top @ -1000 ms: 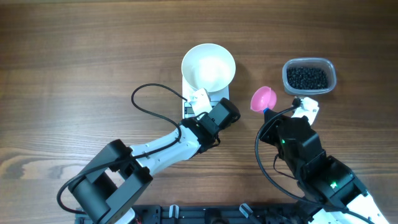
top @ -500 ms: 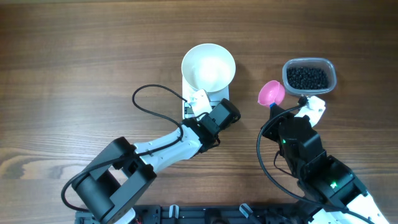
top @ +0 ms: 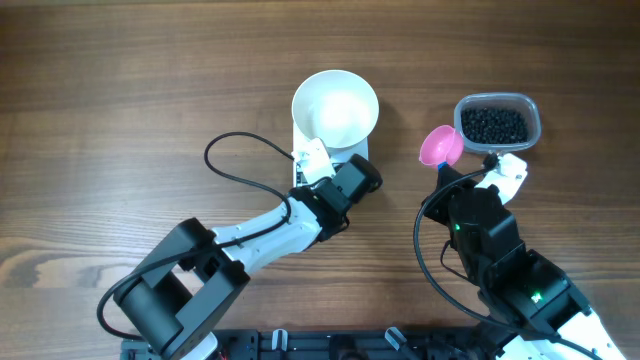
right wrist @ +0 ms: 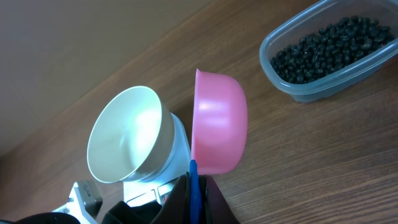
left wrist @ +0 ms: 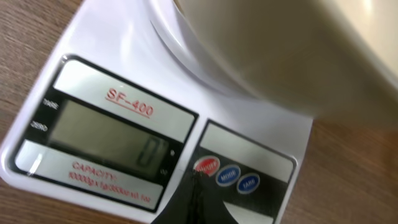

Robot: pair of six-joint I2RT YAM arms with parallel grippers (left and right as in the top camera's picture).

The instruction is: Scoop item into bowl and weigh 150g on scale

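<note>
The white bowl (top: 335,108) stands empty on the scale (top: 359,150). My left gripper (top: 314,168) is shut, and its tips (left wrist: 194,182) rest on the scale's front panel beside the red button (left wrist: 207,165). The display (left wrist: 112,134) reads zero, with the bowl (left wrist: 298,56) just behind it. My right gripper (top: 458,172) is shut on the blue handle of the pink scoop (top: 441,146). The scoop (right wrist: 217,124) hangs empty above the table, between the bowl (right wrist: 124,143) and the clear tub (top: 497,122). The item (right wrist: 326,46), a heap of black pellets, fills that tub.
A black cable (top: 235,165) loops from the left arm over the table left of the scale. The tub's near wall (right wrist: 292,87) lies just right of the scoop. Bare wooden tabletop (top: 120,100) spreads to the left and far side.
My right gripper has carried the pink scoop to the right and farther back, close to the tub's left edge. The left gripper has shifted slightly left on the scale's front.
</note>
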